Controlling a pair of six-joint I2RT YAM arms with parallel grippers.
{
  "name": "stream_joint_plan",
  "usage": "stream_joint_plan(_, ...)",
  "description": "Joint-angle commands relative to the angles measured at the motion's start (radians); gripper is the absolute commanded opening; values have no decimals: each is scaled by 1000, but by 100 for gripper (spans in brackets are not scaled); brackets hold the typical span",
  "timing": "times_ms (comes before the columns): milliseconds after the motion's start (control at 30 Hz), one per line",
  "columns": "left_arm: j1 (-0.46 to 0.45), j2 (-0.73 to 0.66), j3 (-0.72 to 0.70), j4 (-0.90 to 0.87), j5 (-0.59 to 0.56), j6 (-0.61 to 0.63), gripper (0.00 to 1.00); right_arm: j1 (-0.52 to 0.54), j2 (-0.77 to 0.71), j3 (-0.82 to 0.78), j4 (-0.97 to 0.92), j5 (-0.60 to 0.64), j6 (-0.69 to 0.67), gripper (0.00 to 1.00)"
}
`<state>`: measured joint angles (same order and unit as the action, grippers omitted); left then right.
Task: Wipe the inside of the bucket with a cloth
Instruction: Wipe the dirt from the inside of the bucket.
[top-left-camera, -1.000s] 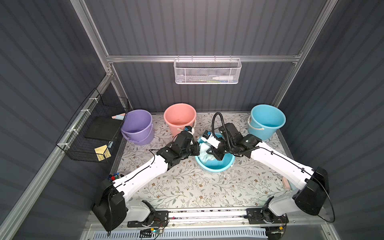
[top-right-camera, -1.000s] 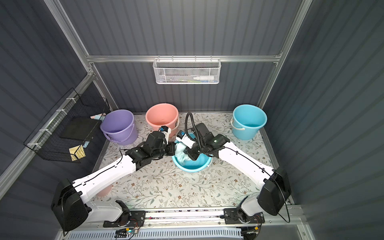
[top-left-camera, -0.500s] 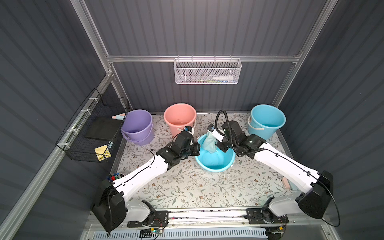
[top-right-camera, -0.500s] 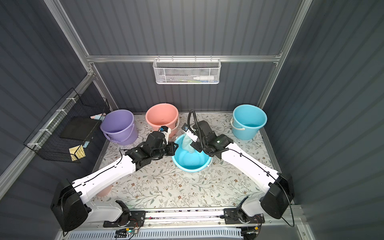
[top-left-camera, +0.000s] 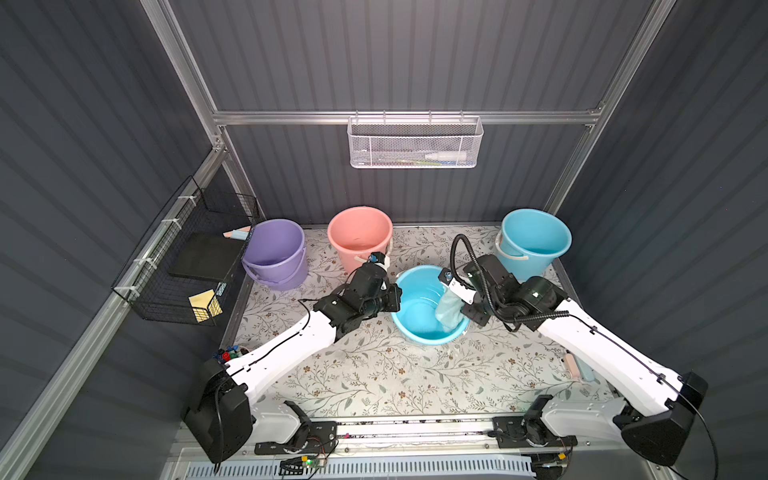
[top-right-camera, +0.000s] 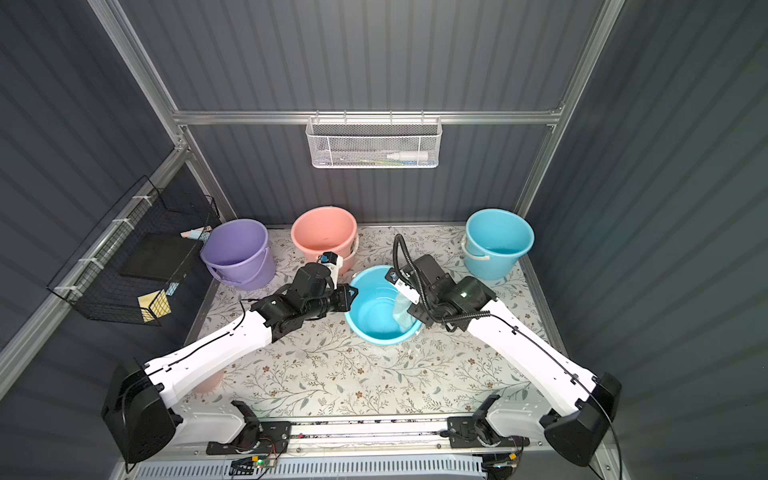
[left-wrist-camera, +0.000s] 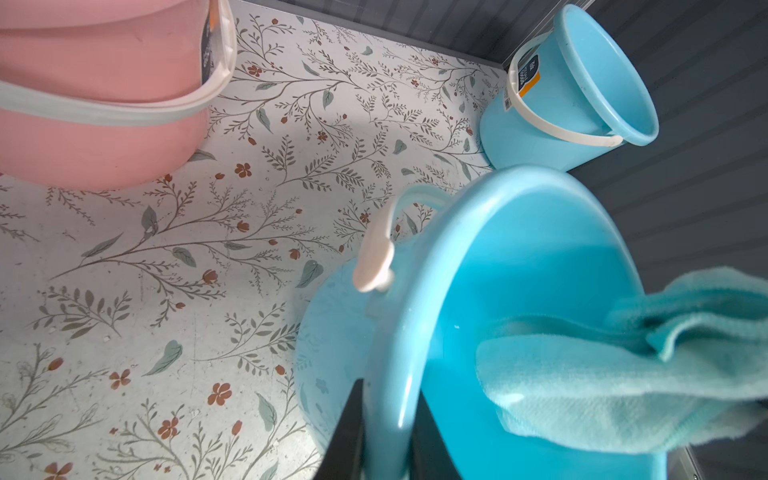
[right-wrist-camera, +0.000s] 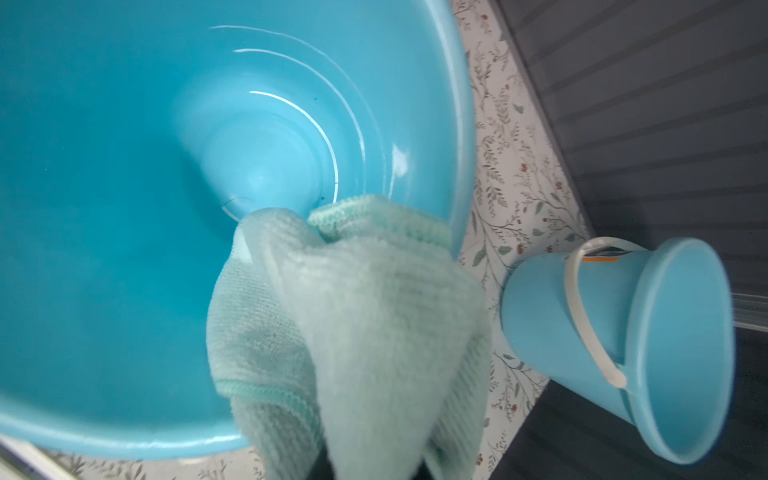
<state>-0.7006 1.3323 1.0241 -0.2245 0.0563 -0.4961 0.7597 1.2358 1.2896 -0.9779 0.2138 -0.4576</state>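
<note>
Both top views: blue bucket (top-left-camera: 417, 320) (top-right-camera: 374, 318) sits mid-table on the floral mat (top-left-camera: 374, 374), in front of the pink bucket (top-left-camera: 359, 237). Left gripper (top-left-camera: 395, 297) is at its left rim. Right gripper (top-left-camera: 463, 301) is at the opposite rim, with the teal cloth (top-left-camera: 449, 309) hanging inside. Left wrist: fingers (left-wrist-camera: 347, 432) are set narrow, pinching the bucket rim, one inside and one outside. Right wrist: jaws are mostly hidden under the cloth (right-wrist-camera: 374, 332) and clamped tight on it. The cloth lies against the inner wall (right-wrist-camera: 124, 208) by the rim.

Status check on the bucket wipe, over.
Left gripper shut on rim of bucket. Right gripper shut on cloth, cloth against inner wall. Nothing else inside.
</note>
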Motion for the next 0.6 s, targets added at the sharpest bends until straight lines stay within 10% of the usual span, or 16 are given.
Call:
stream_joint_plan(0,4,-13,24,64,9,-20,0,3,-12,-8,-168,-240,6,0)
stream_joint_plan(233,4,16,54,77,19,-13,0,9,27,-14,-112,-570,41,0)
stream_joint_plan(567,4,78,115,110,43,-7,0,12,50,-84,375,-523,335,0)
